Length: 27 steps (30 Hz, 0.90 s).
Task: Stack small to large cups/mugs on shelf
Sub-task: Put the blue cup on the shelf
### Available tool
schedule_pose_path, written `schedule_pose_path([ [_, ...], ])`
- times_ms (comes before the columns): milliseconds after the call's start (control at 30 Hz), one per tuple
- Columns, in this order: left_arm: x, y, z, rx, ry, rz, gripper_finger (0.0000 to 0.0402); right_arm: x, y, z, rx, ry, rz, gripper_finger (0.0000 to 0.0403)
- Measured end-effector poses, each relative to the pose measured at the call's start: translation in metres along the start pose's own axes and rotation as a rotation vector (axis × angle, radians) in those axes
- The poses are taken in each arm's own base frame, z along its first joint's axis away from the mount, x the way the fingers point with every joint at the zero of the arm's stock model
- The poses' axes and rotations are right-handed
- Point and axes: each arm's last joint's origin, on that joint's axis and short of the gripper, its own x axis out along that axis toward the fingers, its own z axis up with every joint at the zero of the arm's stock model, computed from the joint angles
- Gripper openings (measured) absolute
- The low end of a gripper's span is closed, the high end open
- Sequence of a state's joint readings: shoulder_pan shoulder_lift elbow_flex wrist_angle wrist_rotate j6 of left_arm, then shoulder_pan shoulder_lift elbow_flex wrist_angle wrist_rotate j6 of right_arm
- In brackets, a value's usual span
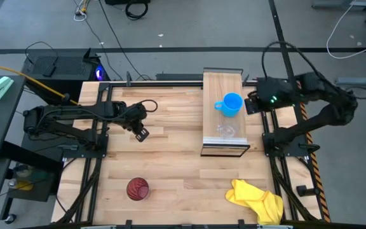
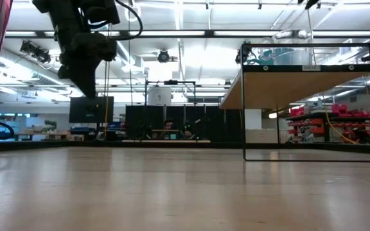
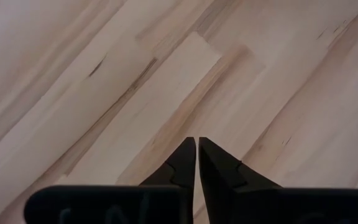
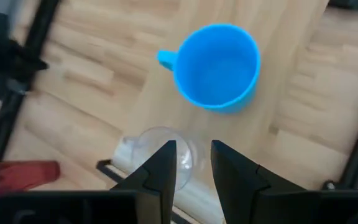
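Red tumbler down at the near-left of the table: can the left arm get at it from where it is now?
Probably yes. The red tumbler stands alone on the tabletop with nothing beside it, and the left gripper hangs over bare wood on the same side. Its fingers are shut, so it would have to open first.

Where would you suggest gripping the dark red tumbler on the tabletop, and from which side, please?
The dark red tumbler stands upright and alone on the tabletop, mouth up. I would probably come down from above with the left end effector, the nearer one, and pinch across its rim, or around its round wall.
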State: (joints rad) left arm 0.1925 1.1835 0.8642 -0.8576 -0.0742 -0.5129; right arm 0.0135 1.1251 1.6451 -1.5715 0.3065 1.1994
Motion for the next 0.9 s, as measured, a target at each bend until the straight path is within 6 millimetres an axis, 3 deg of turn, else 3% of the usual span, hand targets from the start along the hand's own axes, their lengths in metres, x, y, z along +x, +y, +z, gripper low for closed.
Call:
schedule_pose_path([
  [200, 0.000, 0.002, -0.003, 0.002, 0.026, 0.018, 0.0022, -0.005, 0.001, -0.009, 0.008, -0.157, -0.009, 0.0088],
  [500, 0.000, 0.002, -0.002, -0.013, 0.025, 0.019, 0.0022, 0.038, -0.017, -0.001, 0.031, -0.129, -0.236, 0.0008],
  [733, 0.000, 0.002, -0.002, -0.025, 0.024, 0.018, 0.0029, 0.072, -0.037, 0.000, 0.067, -0.018, -0.383, 0.0005],
  [900, 0.000, 0.001, -0.002, -0.025, 0.019, 0.015, 0.0022, 0.086, -0.036, 0.002, 0.078, 0.003, -0.402, 0.0005],
])
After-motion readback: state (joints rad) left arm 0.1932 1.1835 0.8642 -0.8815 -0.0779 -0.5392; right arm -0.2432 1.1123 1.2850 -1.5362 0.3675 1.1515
